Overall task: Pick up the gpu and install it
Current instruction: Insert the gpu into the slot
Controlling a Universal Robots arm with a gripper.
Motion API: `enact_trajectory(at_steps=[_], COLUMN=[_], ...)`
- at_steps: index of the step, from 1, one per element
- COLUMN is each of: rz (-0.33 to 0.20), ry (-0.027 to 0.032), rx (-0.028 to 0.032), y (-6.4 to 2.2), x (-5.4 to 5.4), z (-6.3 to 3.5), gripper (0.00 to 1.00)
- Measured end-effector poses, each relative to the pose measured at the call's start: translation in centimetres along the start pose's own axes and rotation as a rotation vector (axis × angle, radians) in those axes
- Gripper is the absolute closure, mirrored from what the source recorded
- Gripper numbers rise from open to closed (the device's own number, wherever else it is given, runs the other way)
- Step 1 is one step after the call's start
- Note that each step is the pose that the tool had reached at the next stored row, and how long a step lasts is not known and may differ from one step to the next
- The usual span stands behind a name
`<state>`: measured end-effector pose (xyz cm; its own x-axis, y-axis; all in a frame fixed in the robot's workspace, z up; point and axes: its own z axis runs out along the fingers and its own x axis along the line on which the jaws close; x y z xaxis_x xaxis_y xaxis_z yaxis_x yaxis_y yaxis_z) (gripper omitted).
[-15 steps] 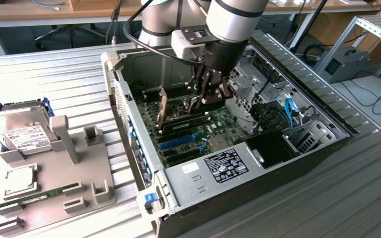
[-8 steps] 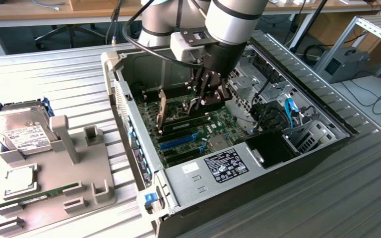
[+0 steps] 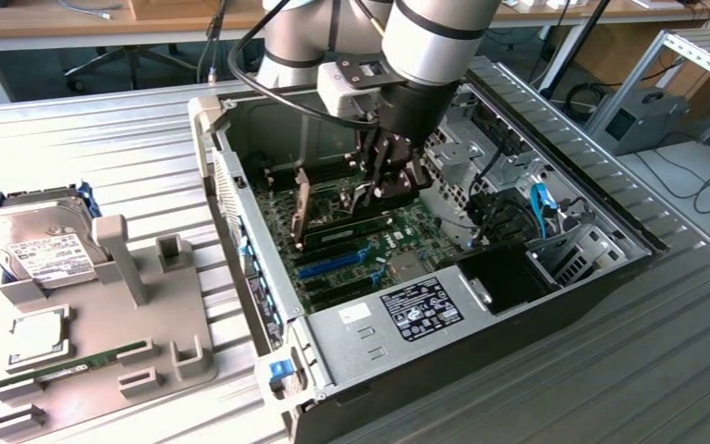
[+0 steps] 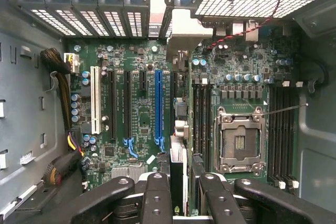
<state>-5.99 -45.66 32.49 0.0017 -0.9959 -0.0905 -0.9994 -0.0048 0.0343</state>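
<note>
Gripper [image 4: 178,195] fingers clamp the gpu [image 4: 177,129] edge-on, over the motherboard [image 4: 136,108] inside the computer case [image 3: 577,277].

A ribbed metal surface [image 3: 96,157] is carrying everything here. An open computer case [image 3: 577,277] is lying on its side across the middle of it. Toward the exterior view's left, a grey holder tray [image 3: 108,370] is sitting directly on the surface, right beside the case, bearing a silver hard drive [image 3: 37,245], a square chip [image 3: 37,335] and a narrow green stick [image 3: 78,363].
</note>
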Motion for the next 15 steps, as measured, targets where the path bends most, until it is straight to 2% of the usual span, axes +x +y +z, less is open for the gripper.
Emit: enact_trajectory(at_steps=[15], rz=[0.0], ry=[0.0], rx=[0.0], y=[-0.01], x=[0.03], z=[0.33], gripper=[0.74])
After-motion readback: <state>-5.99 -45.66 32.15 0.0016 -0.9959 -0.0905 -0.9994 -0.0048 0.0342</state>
